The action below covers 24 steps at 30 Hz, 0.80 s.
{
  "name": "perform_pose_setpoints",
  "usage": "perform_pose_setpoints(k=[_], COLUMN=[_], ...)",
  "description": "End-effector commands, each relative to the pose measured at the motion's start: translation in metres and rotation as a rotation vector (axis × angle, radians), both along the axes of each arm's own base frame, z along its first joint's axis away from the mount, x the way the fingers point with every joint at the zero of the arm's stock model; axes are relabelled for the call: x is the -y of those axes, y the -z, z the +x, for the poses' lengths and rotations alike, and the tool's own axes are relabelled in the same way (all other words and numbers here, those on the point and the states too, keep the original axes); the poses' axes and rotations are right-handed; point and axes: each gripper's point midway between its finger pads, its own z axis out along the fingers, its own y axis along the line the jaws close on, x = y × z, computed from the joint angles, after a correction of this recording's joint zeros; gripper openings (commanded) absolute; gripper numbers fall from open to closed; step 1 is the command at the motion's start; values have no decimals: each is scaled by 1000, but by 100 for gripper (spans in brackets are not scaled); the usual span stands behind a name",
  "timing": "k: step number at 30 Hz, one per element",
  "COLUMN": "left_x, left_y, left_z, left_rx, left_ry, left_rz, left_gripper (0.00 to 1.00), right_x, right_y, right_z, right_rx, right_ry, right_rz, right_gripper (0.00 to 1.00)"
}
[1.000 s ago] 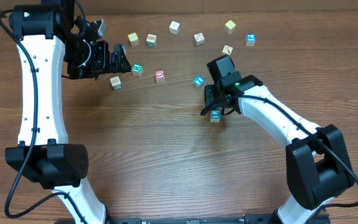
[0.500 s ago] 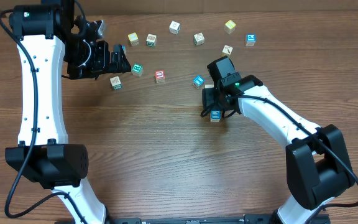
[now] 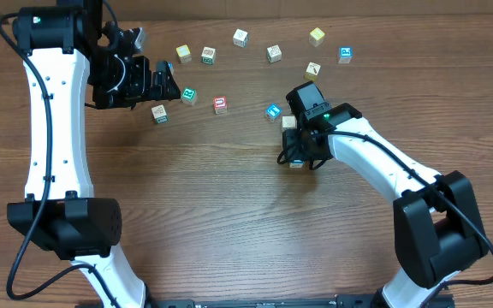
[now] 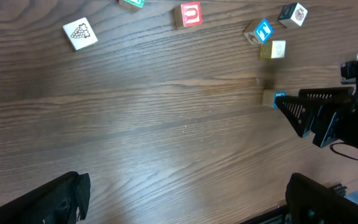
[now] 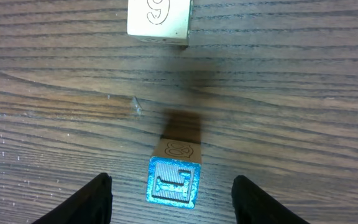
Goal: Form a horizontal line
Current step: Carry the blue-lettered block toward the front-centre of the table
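Note:
The horizontal line is out of view; only single cubes show. A blue-topped wooden cube [image 5: 173, 182] stands on the table between the fingers of my right gripper [image 5: 176, 202], which is open, with a gap on each side of the cube. From overhead this gripper [image 3: 297, 156] covers most of that cube. A pale cube marked 9 [image 5: 159, 18] lies just beyond it, apart from it. My left gripper [image 3: 171, 84] hangs wide open at the back left with nothing in it, beside a green-topped cube [image 3: 189, 95].
Loose cubes are scattered along the back: red [image 3: 220, 104], teal [image 3: 273, 111], yellow [image 3: 317, 36], blue [image 3: 345, 55], a white one [image 3: 240, 37] and several more. A grape-printed cube [image 4: 80, 33] lies under the left arm.
My right gripper has opened and is now closing around the blue-topped cube, which stands on the table. The arm shifted a little, uncovering the pale cube. The left arm has not moved.

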Motion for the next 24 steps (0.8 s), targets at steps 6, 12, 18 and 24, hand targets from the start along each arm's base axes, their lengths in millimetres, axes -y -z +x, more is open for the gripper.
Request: perform_pose_setpoints(k=[6, 12, 18, 24], left_x=[2, 2, 2, 2], left_y=[-2, -2, -2, -2], left_z=[4, 4, 4, 4], left_rx=[14, 14, 14, 14], left_ry=[4, 4, 4, 4], left_rz=[0, 0, 0, 0], left_gripper=[99, 99, 100, 100], right_x=[-3, -1, -1, 1], right_y=[15, 16, 18, 31], right_z=[-6, -9, -11, -14], right_rx=[-54, -67, -70, -64], right_ry=[24, 25, 25, 23], right_rz=[13, 8, 6, 8], right_gripper=[55, 55, 50, 49])
